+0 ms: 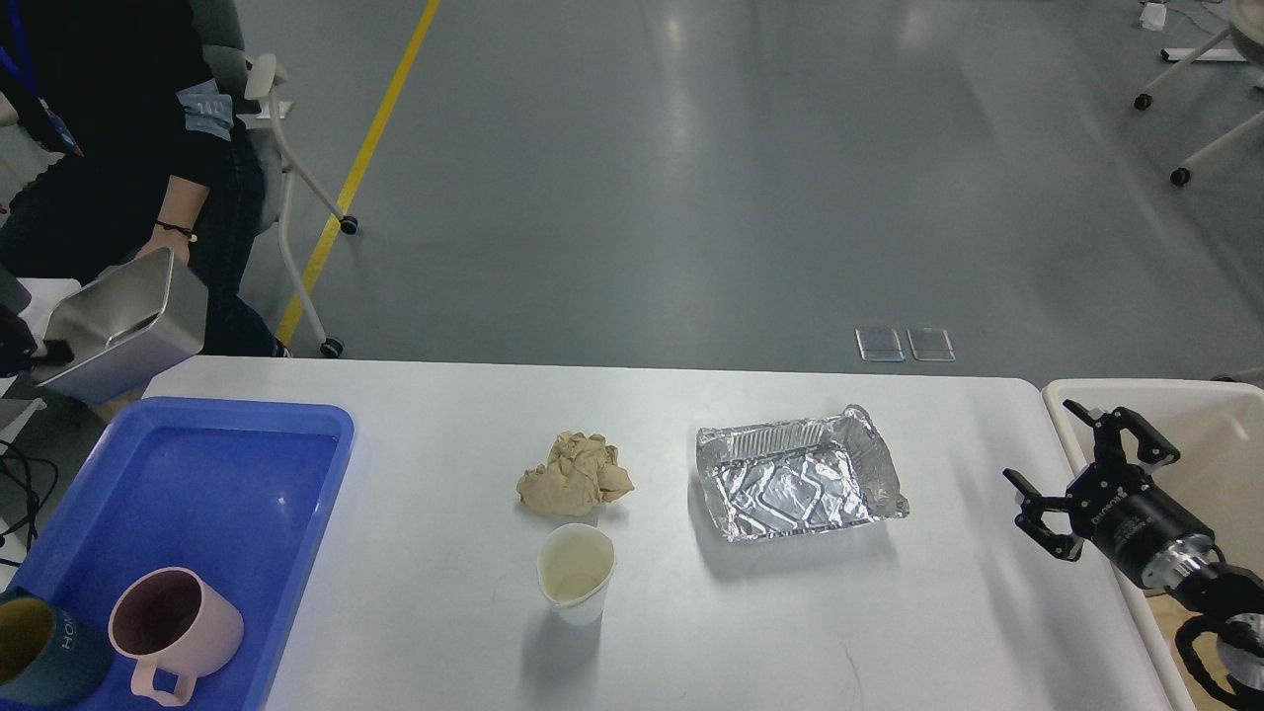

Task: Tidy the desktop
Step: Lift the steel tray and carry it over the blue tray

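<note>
The white desktop [691, 632] carries a crumpled brown paper ball [576, 475], a white paper cup [576, 573] standing upright in front of it, and a crinkled foil tray [796, 484] to the right. At the far left edge my left gripper [28, 349] is shut on the rim of a tilted metal box [123, 321], held in the air just beyond the desktop's back left corner. My right gripper [1057, 456] hangs open and empty over the desktop's right edge.
A blue plastic tray [227, 464] at front left holds a pink mug [173, 627] and a dark teal cup [39, 652]. A cream bin [1220, 434] stands beside the right edge. A seated person [118, 128] and a wheeled chair [291, 197] are behind the left corner.
</note>
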`<action>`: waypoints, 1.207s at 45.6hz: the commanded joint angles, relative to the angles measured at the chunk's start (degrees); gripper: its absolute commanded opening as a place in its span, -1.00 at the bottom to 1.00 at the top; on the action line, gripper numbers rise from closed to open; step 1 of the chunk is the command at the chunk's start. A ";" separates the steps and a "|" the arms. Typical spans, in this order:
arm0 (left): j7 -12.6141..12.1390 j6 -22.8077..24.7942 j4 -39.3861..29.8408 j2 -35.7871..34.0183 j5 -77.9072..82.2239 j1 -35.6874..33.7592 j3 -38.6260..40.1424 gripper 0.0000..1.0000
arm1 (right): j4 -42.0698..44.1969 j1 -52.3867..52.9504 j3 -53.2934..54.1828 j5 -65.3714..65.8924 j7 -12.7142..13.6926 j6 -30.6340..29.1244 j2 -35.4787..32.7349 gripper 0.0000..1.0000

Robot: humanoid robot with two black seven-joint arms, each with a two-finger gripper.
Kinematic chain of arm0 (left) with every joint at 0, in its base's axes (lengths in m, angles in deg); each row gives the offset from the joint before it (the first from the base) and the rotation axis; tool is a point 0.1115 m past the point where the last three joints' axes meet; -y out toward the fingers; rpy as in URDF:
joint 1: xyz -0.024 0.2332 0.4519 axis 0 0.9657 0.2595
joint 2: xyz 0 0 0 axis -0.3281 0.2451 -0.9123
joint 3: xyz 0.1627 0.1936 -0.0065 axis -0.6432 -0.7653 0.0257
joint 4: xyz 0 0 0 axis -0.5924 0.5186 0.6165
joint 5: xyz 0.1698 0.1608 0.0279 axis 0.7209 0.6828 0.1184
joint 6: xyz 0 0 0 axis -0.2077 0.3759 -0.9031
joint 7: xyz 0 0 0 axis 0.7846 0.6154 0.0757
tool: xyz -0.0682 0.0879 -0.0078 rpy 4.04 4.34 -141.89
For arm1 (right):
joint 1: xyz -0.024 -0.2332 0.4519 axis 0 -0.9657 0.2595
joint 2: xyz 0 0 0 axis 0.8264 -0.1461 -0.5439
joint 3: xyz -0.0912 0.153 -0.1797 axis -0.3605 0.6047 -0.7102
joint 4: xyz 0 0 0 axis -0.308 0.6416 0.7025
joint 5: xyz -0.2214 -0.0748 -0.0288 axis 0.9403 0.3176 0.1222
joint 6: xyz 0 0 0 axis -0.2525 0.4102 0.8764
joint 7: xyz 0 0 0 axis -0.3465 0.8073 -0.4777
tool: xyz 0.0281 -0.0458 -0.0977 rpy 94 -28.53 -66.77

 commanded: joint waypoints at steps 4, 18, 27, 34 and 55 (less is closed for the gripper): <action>0.00 -5.84 0.21 -0.63 -0.94 9.13 -0.17 -0.96 | 0.03 0.13 -0.08 -0.01 0.00 0.04 0.69 1.00; -3.24 -12.52 2.06 0.77 -2.78 14.67 0.44 -0.97 | -0.06 0.40 -0.08 0.08 0.17 0.04 1.13 1.00; -11.77 -14.46 6.27 6.31 -7.88 15.56 0.44 -0.96 | -0.15 0.40 -0.08 0.08 0.17 0.04 1.21 1.00; -14.58 -14.55 8.82 9.12 -9.56 15.12 0.62 -0.96 | -0.06 0.31 -0.08 0.08 0.17 0.04 1.13 1.00; -20.47 -17.36 9.44 16.68 -9.12 13.10 0.18 -0.94 | -0.15 0.22 -0.08 0.08 0.17 0.04 1.13 1.00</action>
